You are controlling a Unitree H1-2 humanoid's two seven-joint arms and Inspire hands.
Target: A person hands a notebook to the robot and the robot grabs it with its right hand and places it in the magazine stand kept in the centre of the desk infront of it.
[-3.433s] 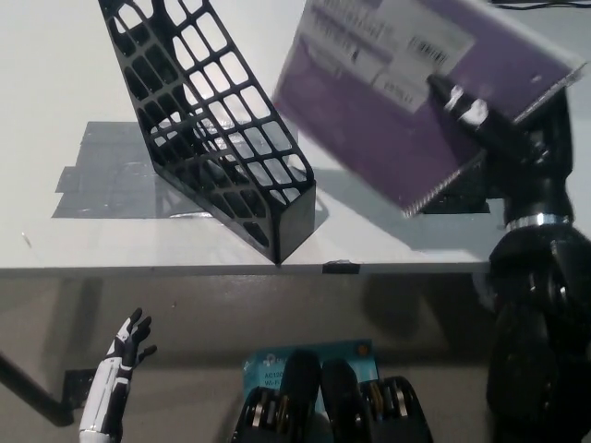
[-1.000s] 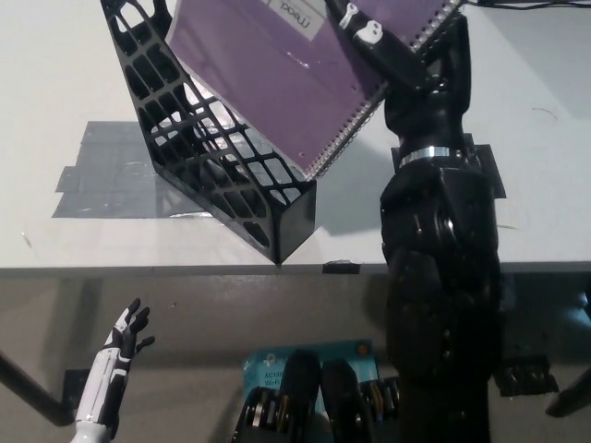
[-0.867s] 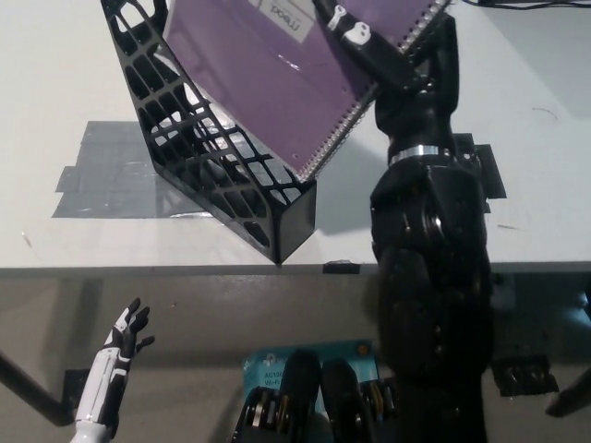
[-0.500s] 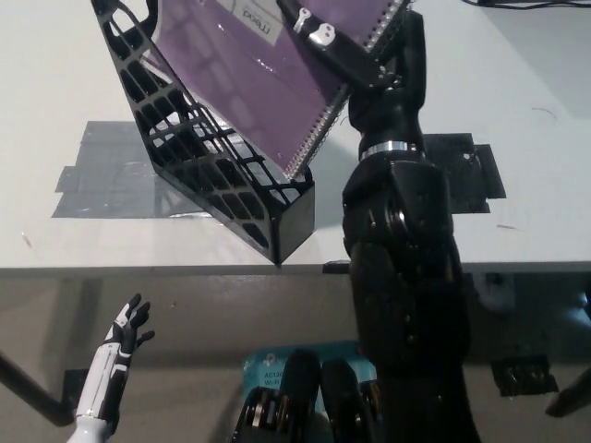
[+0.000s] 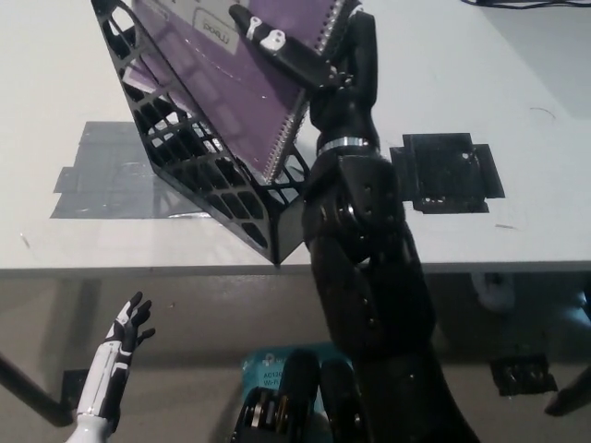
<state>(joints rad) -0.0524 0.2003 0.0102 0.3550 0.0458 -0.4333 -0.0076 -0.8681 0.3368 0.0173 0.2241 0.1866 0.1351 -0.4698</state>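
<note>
A purple spiral notebook (image 5: pixel 217 88) with a white label stands tilted inside the black mesh magazine stand (image 5: pixel 199 180) at the middle of the white desk (image 5: pixel 480 92). Its lower corner is down between the stand's walls; its spiral edge faces right. My black right hand (image 5: pixel 286 51) is shut on the notebook's upper part, with the arm reaching up from the bottom right. My white left hand (image 5: pixel 125 337) rests open at the lower left, below the desk's front edge.
Grey tape patches (image 5: pixel 102 175) lie on the desk under and left of the stand. A black square tape patch (image 5: pixel 448 171) sits to the right of my arm. A teal card (image 5: pixel 268 365) lies on the floor below.
My right arm has swung left with the notebook, bringing it from the right of the stand over it and down into it. The left hand has stayed put.
</note>
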